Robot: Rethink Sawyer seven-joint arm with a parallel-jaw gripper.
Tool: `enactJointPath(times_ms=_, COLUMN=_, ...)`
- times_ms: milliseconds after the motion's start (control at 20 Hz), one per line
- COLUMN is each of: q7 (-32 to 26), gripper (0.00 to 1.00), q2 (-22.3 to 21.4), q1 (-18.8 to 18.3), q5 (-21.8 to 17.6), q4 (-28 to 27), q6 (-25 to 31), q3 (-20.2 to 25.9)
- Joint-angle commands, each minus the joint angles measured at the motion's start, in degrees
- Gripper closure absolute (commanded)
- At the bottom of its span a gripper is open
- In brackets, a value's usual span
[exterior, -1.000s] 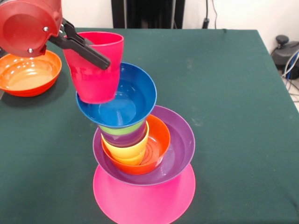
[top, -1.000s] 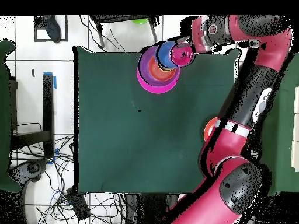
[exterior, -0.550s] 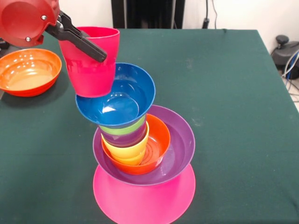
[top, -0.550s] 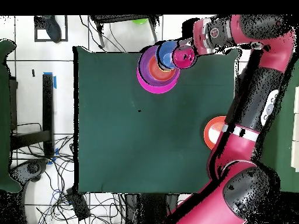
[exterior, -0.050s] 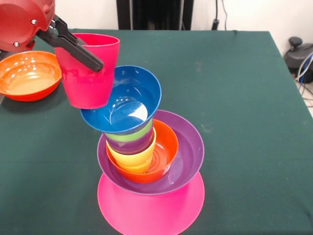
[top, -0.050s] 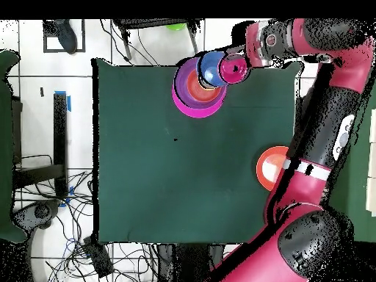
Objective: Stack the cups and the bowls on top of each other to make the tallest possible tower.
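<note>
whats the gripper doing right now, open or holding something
Gripper: shut on the red cup, held in the air beside the blue bowl.

Green table (exterior, -0.050s: 244, 98), tangled floor cables (top, -0.050s: 81, 242)

The tower (exterior, -0.050s: 146, 161) runs, base upward, pink bowl (exterior, -0.050s: 151, 210), purple bowl (exterior, -0.050s: 188, 156), small orange bowl (exterior, -0.050s: 164, 152), yellow cup (exterior, -0.050s: 129, 159), purple cup (exterior, -0.050s: 131, 145), light green cup (exterior, -0.050s: 129, 136), glossy blue bowl (exterior, -0.050s: 122, 100). At its 10 o'clock, a red cup (exterior, -0.050s: 87, 71) crossed by a black gripper (exterior, -0.050s: 73, 44). At 9 o'clock on the dark green table (exterior, -0.050s: 244, 98), a large orange bowl (exterior, -0.050s: 27, 76).
</note>
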Motion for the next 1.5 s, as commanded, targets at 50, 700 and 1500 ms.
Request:
enactJointPath(times_ms=50, q7=4.9, gripper=1.00, q2=-0.1, q1=3.5, q5=1.0, q4=0.7, q6=-3.0, q3=-8.2)
enactJointPath(times_ms=700, q7=6.2, gripper=1.00, q2=-2.3, q1=4.5, q5=5.6, q4=2.8, q6=-5.0, q3=-13.5)
enactJointPath(times_ms=1500, q7=8.1, gripper=1.00, q2=-4.4, q1=5.5, q5=13.3, q4=7.3, q6=-10.6, q3=-20.1)
